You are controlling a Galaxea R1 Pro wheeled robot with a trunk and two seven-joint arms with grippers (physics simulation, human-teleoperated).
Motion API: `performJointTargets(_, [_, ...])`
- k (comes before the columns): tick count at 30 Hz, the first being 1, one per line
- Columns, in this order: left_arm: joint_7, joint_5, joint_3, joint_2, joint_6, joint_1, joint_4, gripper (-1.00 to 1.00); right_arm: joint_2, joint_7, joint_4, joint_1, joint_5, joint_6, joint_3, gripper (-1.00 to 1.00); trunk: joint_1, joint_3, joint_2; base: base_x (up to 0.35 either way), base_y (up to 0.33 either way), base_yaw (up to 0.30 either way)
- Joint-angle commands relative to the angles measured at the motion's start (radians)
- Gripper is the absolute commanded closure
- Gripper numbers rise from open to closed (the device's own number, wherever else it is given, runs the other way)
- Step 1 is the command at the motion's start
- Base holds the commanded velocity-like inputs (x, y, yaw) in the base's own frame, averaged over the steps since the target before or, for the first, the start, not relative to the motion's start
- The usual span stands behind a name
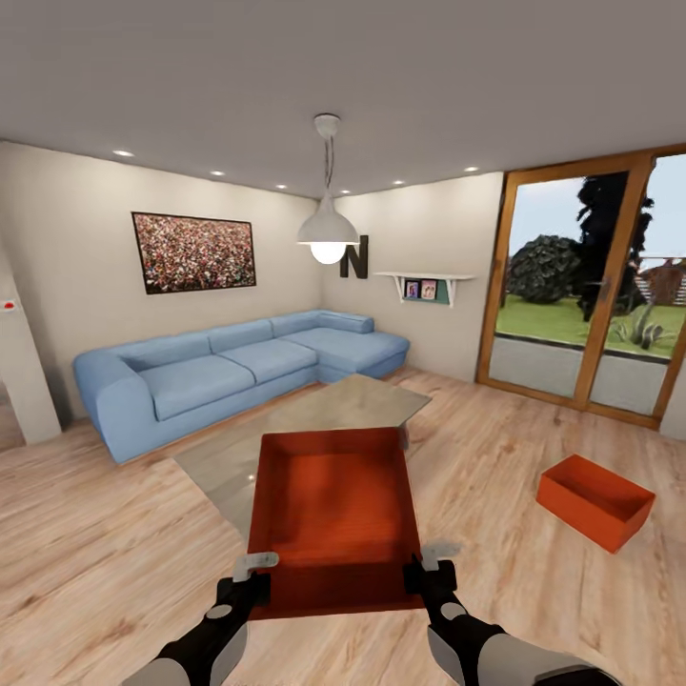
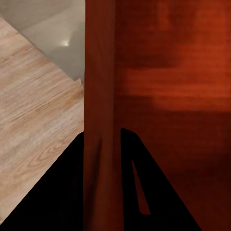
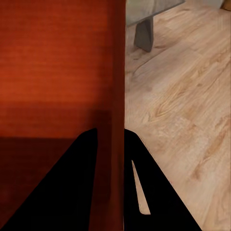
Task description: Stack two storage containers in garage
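I am in the living room, over its light wood plank floor. One orange-red storage container hangs in front of me, open side up, held between both arms. My left gripper is shut on its left wall, one finger on each side of it. My right gripper is shut on the right wall in the same way. The second storage container sits on the planks to my right, near the glass doors. The garage is out of view.
A low glass coffee table stands just beyond the held container, its leg close by. A blue corner sofa lines the back wall under a framed picture. A pendant lamp hangs above. Wood-framed glass doors fill the right wall.
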Motion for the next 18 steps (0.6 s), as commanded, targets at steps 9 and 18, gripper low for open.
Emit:
performJointTargets(9, [0.010,0.000,-0.021,0.011,-0.070,-0.001,0.010,1.00,0.000,0.010,0.002,-0.001,0.021,0.003,-0.055,1.00,0.000,-0.002,-0.001,0.033,0.000,0.300])
performJointTargets(18, [0.009,0.003,-0.018,0.011,-0.066,-0.001,0.011,1.00,0.000,0.010,0.002,-0.001,0.021,0.003,-0.055,1.00,0.000,-0.002,-0.001,0.100,0.000,0.300])
